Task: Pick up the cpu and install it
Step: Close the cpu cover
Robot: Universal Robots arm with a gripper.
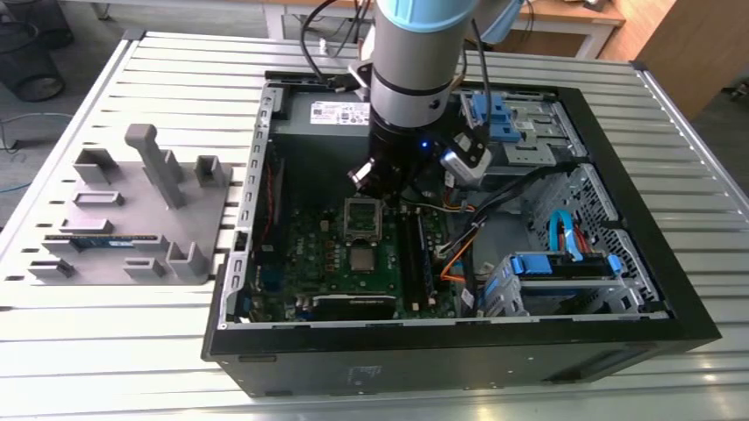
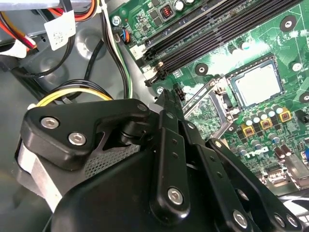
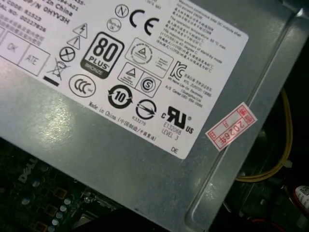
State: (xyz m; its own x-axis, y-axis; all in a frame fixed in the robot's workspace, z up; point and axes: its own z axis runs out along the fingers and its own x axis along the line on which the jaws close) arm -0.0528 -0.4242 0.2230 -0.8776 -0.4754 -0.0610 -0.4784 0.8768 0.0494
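Open computer case (image 1: 655, 311) on slatted table (image 1: 105, 351). The cpu (image 2: 256, 84) sits flat in motherboard (image 1: 310, 263) socket, load frame (image 2: 212, 99) raised beside it. Gripper (image 1: 381, 180) hovers above socket, toward case's far edge; fingers closed, nothing seen held.
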